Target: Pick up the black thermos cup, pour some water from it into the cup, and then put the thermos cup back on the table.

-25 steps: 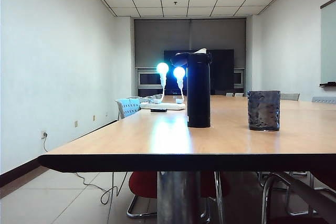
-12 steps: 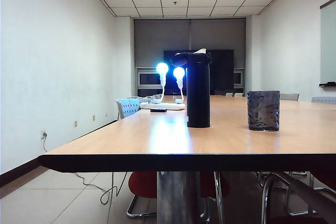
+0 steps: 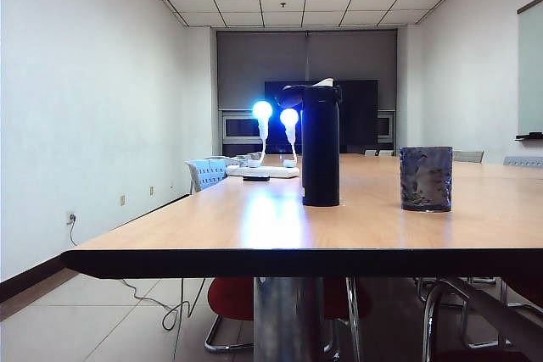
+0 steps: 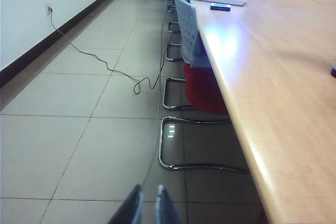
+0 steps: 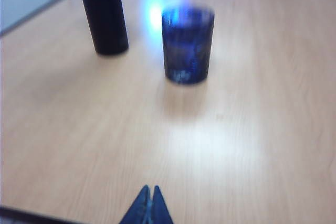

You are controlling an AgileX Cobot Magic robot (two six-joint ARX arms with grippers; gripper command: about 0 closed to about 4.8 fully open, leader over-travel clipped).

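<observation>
the black thermos cup point(image 3: 321, 146) is standing upright on the table point(image 3: 254, 226), a tall slim matte-black cylinder with its flip lid hanging open to one side and a whitish spout showing at the top. in the exterior view it is sitting near the middle of the tabletop, left of the cup point(image 3: 426, 178) and clearly apart from it. the cup is a short straight-sided tumbler, dark grey with a mottled, glinting surface, reaching about half the flask's height, and it is also standing upright on the light-brown wood.

neither arm is showing in the exterior view. the right gripper point(image 5: 147, 205) is hovering over the near part of the table, its two dark fingertips pressed together with nothing between them, touching nothing. in the right wrist view, which is blurred, the cup point(image 5: 187, 44) is standing ahead of the gripper and well apart from it, with the lower body of the black thermos cup point(image 5: 105, 14) beyond and off to the side.

the left gripper point(image 4: 148, 207) is hanging off the table's side, above the tiled floor point(image 4: 79, 129), with its fingertips almost together, only a thin slit between them, and holding nothing. the table edge point(image 4: 247, 124) is running alongside it, with a red-seated chair point(image 4: 202, 85) tucked under the table.
</observation>
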